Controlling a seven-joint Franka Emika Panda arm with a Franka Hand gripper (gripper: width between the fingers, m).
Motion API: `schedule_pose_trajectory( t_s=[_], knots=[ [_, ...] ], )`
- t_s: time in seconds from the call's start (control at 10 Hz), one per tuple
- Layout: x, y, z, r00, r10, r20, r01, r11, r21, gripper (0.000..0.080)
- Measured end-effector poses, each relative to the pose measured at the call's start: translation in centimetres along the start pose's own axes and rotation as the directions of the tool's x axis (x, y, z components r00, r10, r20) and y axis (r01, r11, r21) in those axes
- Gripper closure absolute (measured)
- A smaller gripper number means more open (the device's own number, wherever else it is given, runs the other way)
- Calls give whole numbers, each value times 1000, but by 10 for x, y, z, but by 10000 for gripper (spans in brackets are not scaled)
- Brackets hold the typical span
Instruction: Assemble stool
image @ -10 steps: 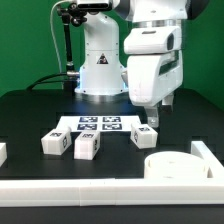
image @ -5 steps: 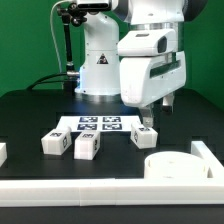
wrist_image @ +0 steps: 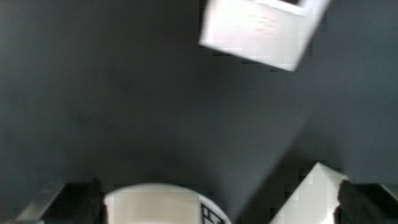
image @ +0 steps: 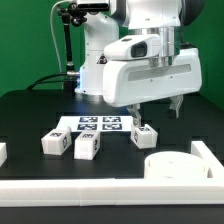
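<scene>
In the exterior view the round white seat (image: pixel 172 165) lies at the front right. Three white leg blocks with marker tags lie on the black table: one (image: pixel 54 142), a second (image: pixel 87 146) and a third (image: pixel 146 135). My gripper (image: pixel 157 112) hangs just above the third block, turned broadside, jaws wide apart and holding nothing. In the wrist view a white leg block with a tag (wrist_image: pixel 169 205) shows between the dark fingertips (wrist_image: pixel 71 200). My gripper (wrist_image: pixel 228 205) is open there. Another white piece (wrist_image: pixel 263 30) lies farther off.
The marker board (image: pixel 98 124) lies behind the blocks. A long white rail (image: pixel 100 190) runs along the front edge, with a raised end at the right (image: pixel 205 152). The robot's base (image: pixel 95 70) stands behind. A white edge (wrist_image: pixel 324 195) shows beside one fingertip.
The wrist has turned, so the hand now faces broadside to the exterior camera. It has stayed low above the third leg block. The blocks and seat have not moved.
</scene>
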State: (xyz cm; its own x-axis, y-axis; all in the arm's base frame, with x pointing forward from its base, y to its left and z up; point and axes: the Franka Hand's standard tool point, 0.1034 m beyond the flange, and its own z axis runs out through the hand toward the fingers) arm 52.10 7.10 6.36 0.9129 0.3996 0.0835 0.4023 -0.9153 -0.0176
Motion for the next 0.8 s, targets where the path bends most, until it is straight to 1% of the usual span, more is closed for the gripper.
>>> schedule_pose_trajectory(
  t_s=[0.1, 0.2, 0.3, 0.4, 0.6, 0.7, 0.8],
  knots=[
    [-6, 0, 3, 998, 57, 9, -57, 998, 2, 150],
    [-8, 2, 4, 992, 124, 7, -124, 992, 5, 150],
    [-10, 4, 6, 985, 171, 9, -171, 985, 13, 150],
    [-9, 1, 6, 968, 252, 9, -252, 968, 20, 150],
    [-9, 0, 6, 962, 273, 10, -274, 962, 26, 150],
    [-10, 1, 7, 961, 278, 12, -278, 960, 25, 150],
    [-15, -1, 9, 943, 334, 21, -334, 942, 21, 150]
  ],
)
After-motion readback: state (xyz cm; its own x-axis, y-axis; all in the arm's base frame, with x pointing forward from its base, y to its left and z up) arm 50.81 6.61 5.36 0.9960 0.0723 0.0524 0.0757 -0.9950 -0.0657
